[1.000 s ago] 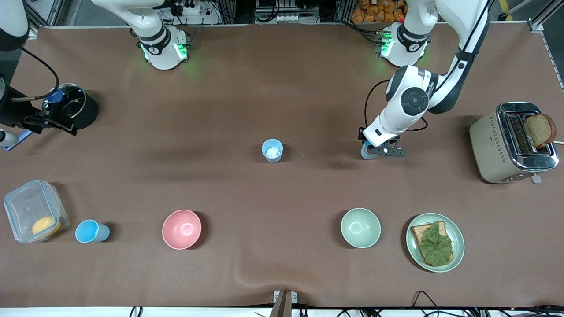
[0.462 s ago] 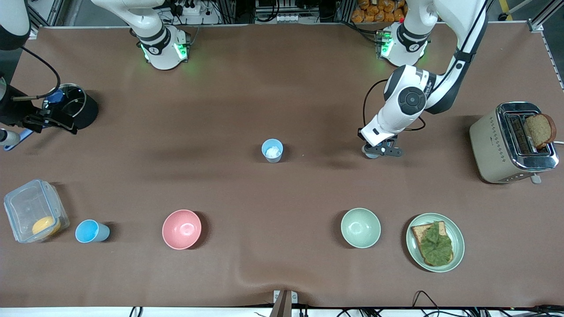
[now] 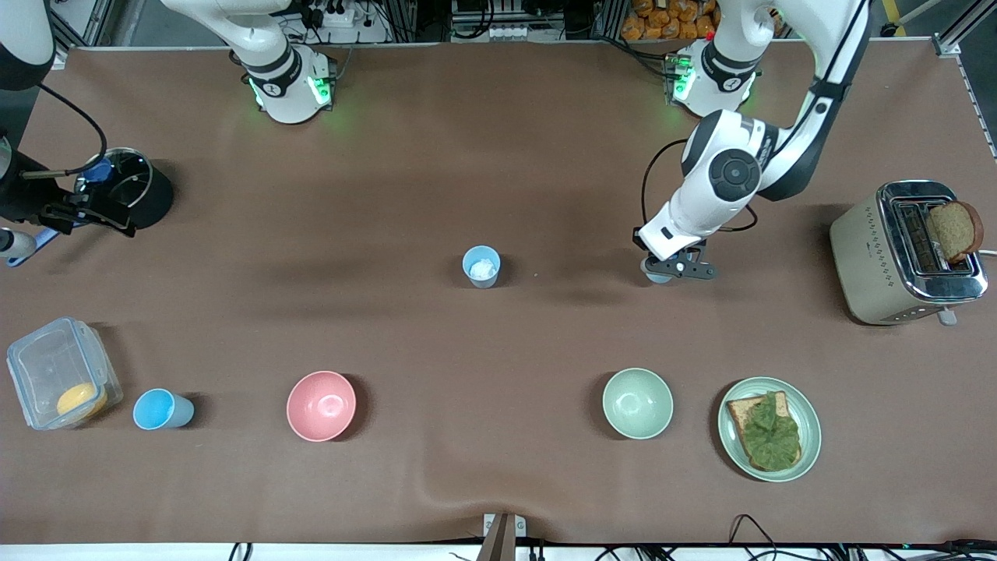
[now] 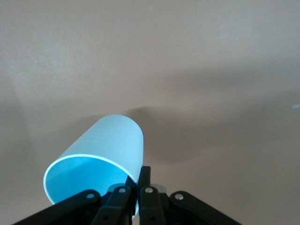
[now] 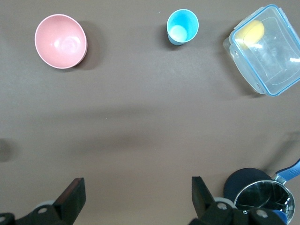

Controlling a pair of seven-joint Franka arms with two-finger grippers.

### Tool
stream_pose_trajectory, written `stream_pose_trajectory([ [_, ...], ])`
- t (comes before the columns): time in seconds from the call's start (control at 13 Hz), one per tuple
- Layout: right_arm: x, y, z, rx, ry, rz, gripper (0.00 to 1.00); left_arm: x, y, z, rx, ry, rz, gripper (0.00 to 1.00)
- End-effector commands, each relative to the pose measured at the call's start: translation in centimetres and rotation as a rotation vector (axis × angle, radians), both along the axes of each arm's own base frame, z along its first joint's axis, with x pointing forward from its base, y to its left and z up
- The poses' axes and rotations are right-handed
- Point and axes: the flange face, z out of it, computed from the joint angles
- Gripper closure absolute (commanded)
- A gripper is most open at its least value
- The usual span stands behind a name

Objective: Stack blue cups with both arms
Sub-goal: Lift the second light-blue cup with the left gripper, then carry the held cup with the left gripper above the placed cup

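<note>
My left gripper (image 3: 671,269) is shut on the wall of a light-blue cup (image 3: 653,272), low over the table between the middle cup and the toaster. In the left wrist view this cup (image 4: 105,157) lies tilted, one finger inside its rim and one outside, under the left gripper (image 4: 139,177). A second blue cup (image 3: 481,266) with a whitish patch inside stands upright mid-table. A third blue cup (image 3: 160,410) (image 5: 182,26) stands beside the clear container. My right gripper (image 3: 97,212) (image 5: 136,187) waits open with nothing in it beside the black pot.
A pink bowl (image 3: 321,405) (image 5: 61,41) and a pale green bowl (image 3: 637,403) stand nearer the front camera. A plate with toast (image 3: 769,428), a toaster (image 3: 903,253), a clear container (image 3: 61,372) (image 5: 267,49) and a black pot (image 3: 136,191) (image 5: 262,201) line the table's ends.
The left gripper's jaws have closed on the cup's wall and the left arm's wrist has shifted slightly. The right arm has not moved.
</note>
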Motion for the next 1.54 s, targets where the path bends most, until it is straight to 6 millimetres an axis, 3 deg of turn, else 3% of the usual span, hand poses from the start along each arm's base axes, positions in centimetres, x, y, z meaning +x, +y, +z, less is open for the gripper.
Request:
stream_pose_trajectory([
  [0.0,-0.1,-0.1,0.4,-0.017,0.005,0.012,0.00,1.2,-2.6,5.4,-0.032,0.001,0.017,1.00],
  [0.31,-0.1,0.1,0.4,-0.017,0.005,0.017,0.00,1.0,-9.7,9.3,-0.063,-0.029,0.047,1.00],
  [0.69,-0.2,-0.1,0.2,-0.016,0.017,0.013,0.00,-0.2,-19.4,12.3,-0.081,-0.023,0.090,1.00],
  [0.92,-0.2,-0.1,0.2,-0.016,0.018,0.013,0.00,-0.6,-24.2,11.9,-0.080,-0.021,0.130,1.00],
  [1.08,-0.2,-0.2,0.2,-0.016,0.018,0.010,0.00,-0.6,-27.1,10.5,-0.067,-0.026,0.166,1.00],
  [1.46,-0.3,-0.3,0.2,-0.016,0.020,0.007,0.00,0.1,-31.0,8.1,-0.103,0.008,0.243,1.00],
])
